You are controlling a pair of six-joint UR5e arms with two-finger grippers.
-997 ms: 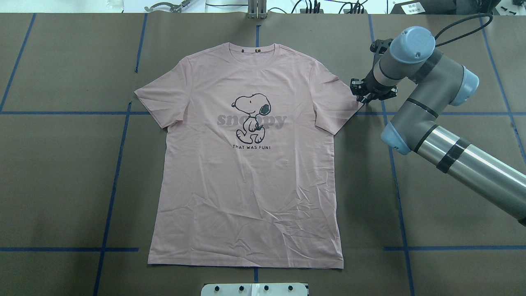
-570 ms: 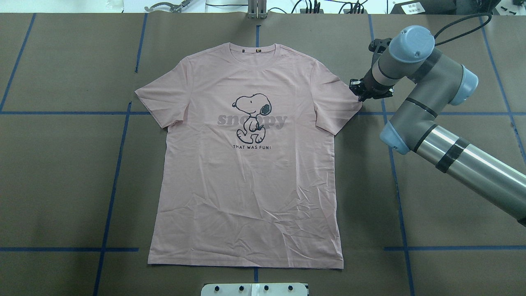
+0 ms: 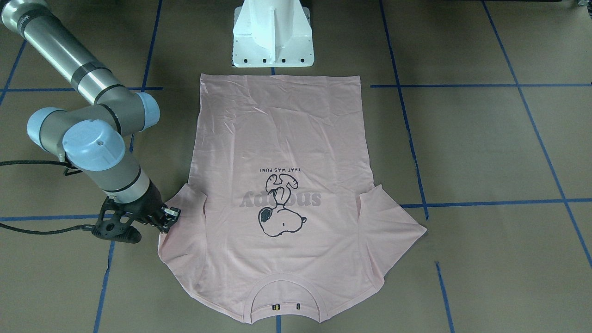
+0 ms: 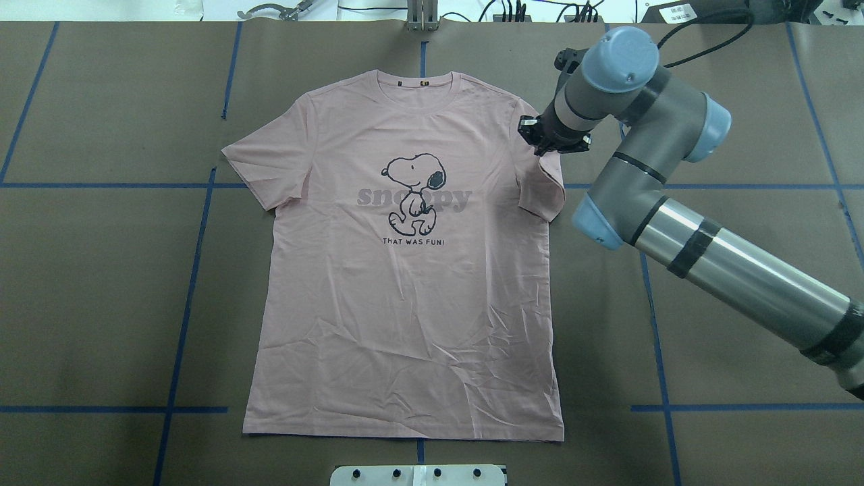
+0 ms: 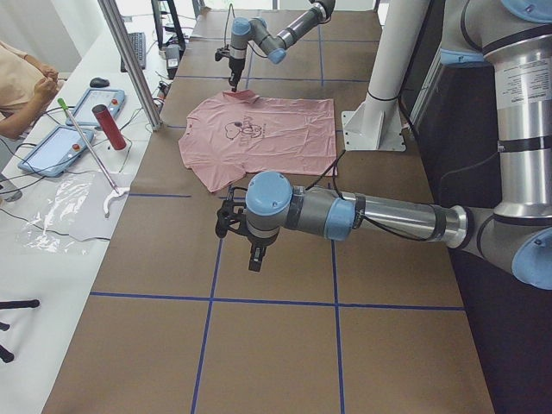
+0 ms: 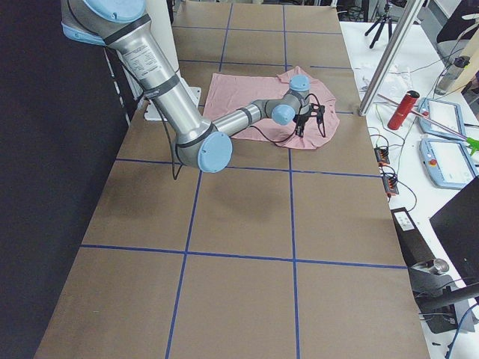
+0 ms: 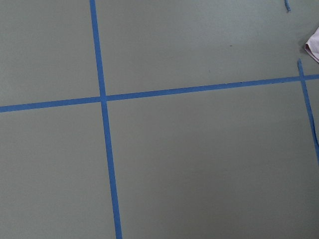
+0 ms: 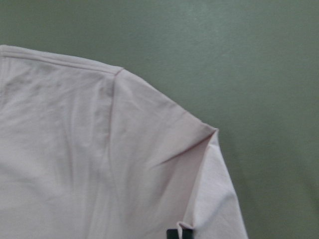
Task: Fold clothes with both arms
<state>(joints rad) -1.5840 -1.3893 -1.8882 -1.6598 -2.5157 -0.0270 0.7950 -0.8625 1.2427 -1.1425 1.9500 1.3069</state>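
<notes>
At T-shirt [image 4: 405, 324] edge, right fingers [image 8: 172, 234] pinching sleeve [image 4: 542, 191].

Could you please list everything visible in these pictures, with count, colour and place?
T-shirt: one, pale pink, flat at the table's middle, print up.
Table: one, brown, crossed by blue tape lines.
Pedestal base: one, white, by the shirt's hem.
Cylinder: one, red, side bench.
Tablets: two, blue-rimmed, side bench.
Person: one, peach sleeve, beside the bench.
Right arm: one, grey, its fingers shut on the shirt's sleeve.
Left arm: one, grey, over bare table; fingers' state unclear.
</notes>
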